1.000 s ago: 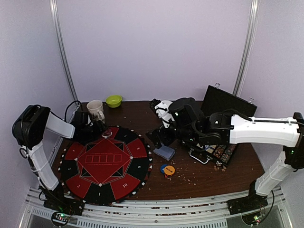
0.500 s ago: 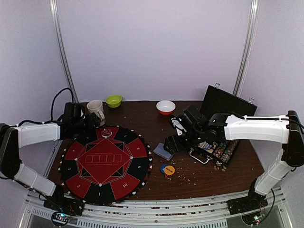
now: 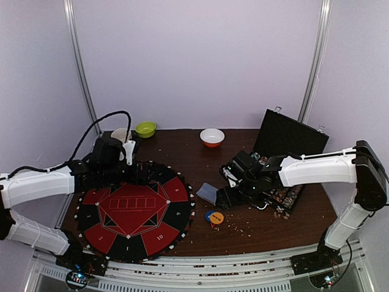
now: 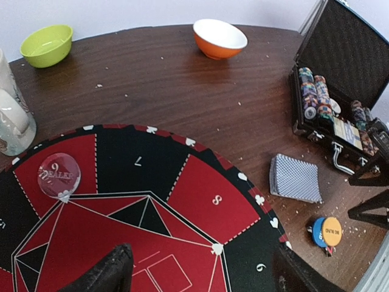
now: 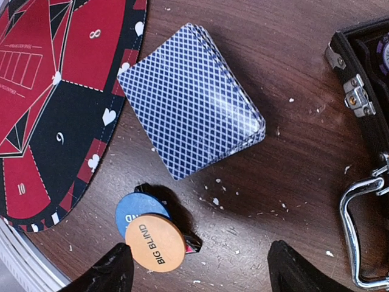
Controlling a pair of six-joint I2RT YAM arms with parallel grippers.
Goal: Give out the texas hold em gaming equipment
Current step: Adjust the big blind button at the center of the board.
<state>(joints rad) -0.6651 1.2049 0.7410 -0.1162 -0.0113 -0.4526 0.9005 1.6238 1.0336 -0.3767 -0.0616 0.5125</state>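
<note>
A grey-blue-backed deck of cards lies on the wood just right of the round red-black mat; it also shows in the left wrist view and the right wrist view. An orange "BIG BLIND" button overlaps a blue button, with a red-black marker under them. A clear dealer button sits on the mat. Striped chips stand in the case. My left gripper is open above the mat's far part. My right gripper is open, hovering beside the buttons and near the deck.
The open black chip case stands at the right, its handle near my right gripper. A mug, a green bowl and an orange bowl sit along the back. Crumbs are scattered on the wood.
My left arm has swung right and out over the mat's far edge. My right arm has pulled back and dropped low toward the deck and buttons, uncovering the orange bowl.
</note>
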